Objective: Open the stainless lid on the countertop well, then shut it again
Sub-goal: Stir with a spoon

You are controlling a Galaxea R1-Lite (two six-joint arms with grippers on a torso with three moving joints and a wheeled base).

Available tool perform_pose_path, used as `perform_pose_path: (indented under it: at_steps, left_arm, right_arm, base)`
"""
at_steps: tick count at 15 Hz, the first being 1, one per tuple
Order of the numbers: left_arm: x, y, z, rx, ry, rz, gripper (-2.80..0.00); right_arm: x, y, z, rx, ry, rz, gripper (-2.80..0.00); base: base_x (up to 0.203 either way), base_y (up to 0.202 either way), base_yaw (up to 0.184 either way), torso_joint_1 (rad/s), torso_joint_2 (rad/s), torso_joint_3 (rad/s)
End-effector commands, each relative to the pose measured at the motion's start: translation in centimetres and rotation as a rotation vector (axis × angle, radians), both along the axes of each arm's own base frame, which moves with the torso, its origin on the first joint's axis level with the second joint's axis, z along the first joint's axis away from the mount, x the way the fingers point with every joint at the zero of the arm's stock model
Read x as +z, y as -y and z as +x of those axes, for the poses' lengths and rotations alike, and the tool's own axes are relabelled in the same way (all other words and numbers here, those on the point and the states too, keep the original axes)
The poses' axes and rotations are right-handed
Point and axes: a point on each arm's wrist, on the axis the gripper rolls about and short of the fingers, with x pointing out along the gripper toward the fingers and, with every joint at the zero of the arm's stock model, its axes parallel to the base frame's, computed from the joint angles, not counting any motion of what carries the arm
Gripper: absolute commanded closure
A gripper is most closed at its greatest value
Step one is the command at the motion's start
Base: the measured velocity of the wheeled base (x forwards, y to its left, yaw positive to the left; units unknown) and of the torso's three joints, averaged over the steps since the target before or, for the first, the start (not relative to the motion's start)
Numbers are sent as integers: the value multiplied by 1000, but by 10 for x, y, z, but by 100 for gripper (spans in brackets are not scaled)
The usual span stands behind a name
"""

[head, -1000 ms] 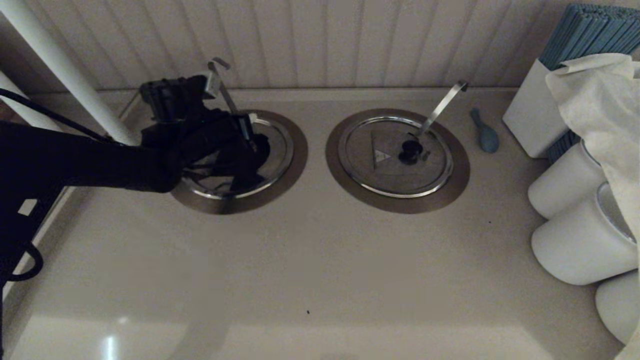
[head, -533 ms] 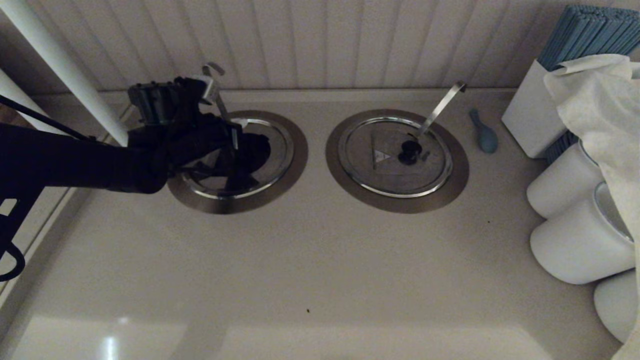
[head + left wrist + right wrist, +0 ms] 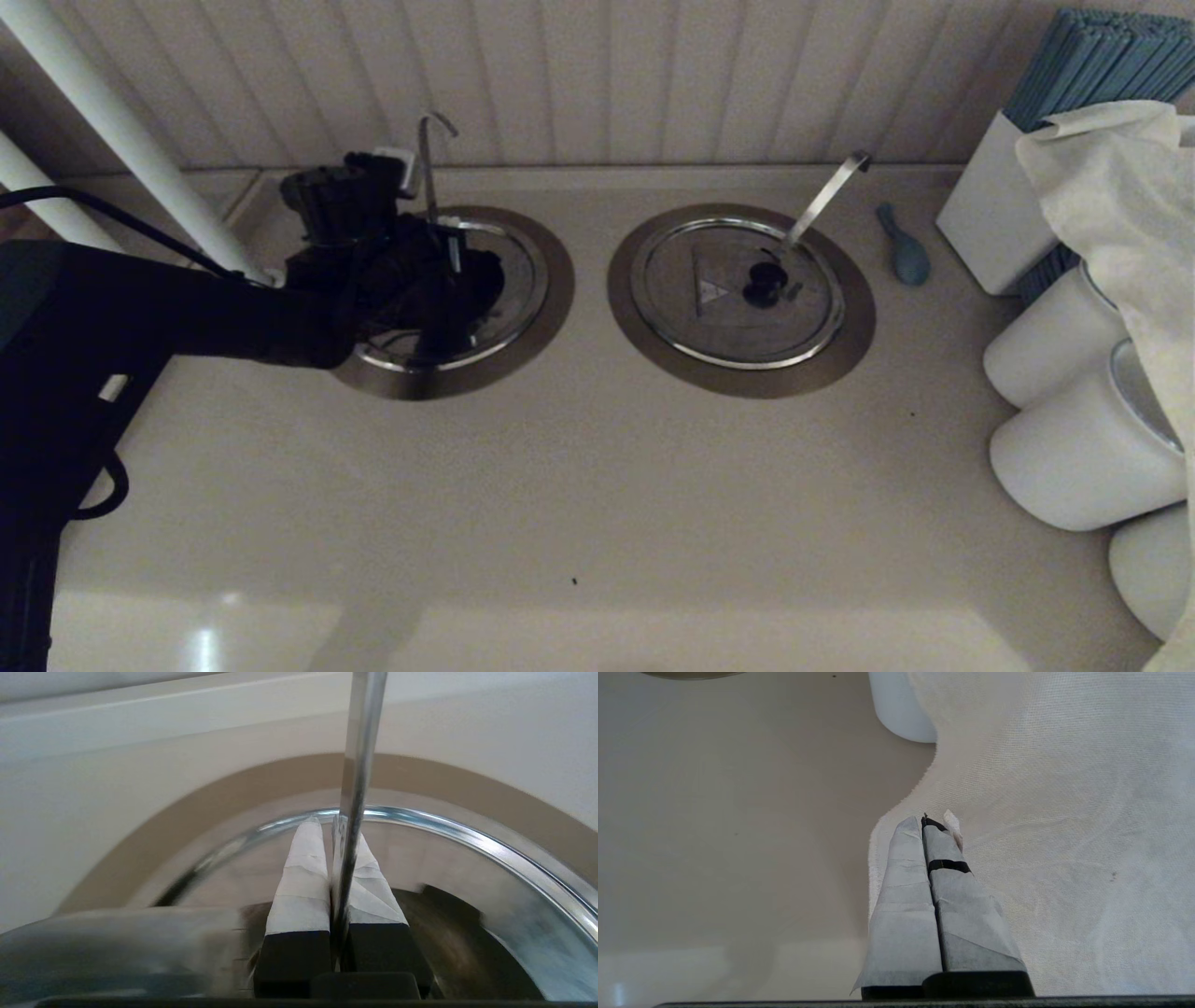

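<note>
Risk: left claw (image 3: 332, 826) clenched on thin ladle handle (image 3: 356, 765), not knob; lid (image 3: 509, 308) beneath could tilt, scrape well collar (image 3: 551, 308). Right claw (image 3: 930, 823) clenched empty beside cloth (image 3: 1064, 835).

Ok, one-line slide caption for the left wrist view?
Left end effector, taped fingers shut, over the round shiny-rimmed stainless lid, thin steel ladle handle clamped between them.

Head view's pretty dim, with glare on the countertop (image 3: 210, 644) near its front-left corner. Left wrist view's bright but motion-blurred.
</note>
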Motion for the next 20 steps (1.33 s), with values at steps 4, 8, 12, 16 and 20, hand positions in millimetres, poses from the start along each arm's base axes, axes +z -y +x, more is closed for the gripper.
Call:
perform_pose_path:
  at_steps: [4,8,12,16,20]
  left_arm:
    - [1,19,0,-40,-7,-62,0]
    - [3,37,-4,-85,-19,-132,0]
    - [2,42,-5,-89,-34,-127,0]
    - [-3,45,-2,-39,-23,-107,0]
    - [0,48,-4,-45,-17,-112,0]
  right_arm:
    - [0,0,0,0,-1,0,0]
    - [0,0,0,0,-1,0,0]
    - [0,0,0,0,0,0,0]
    - [0,0,0,0,0,0,0]
    - [0,0,0,0,0,0,0]
  base:
    - [0,0,0,0,0,0]
    - [0,0,0,0,0,0]
    - [0,0,0,0,0,0]
    - [0,0,0,0,0,0]
    - [0,0,0,0,0,0]
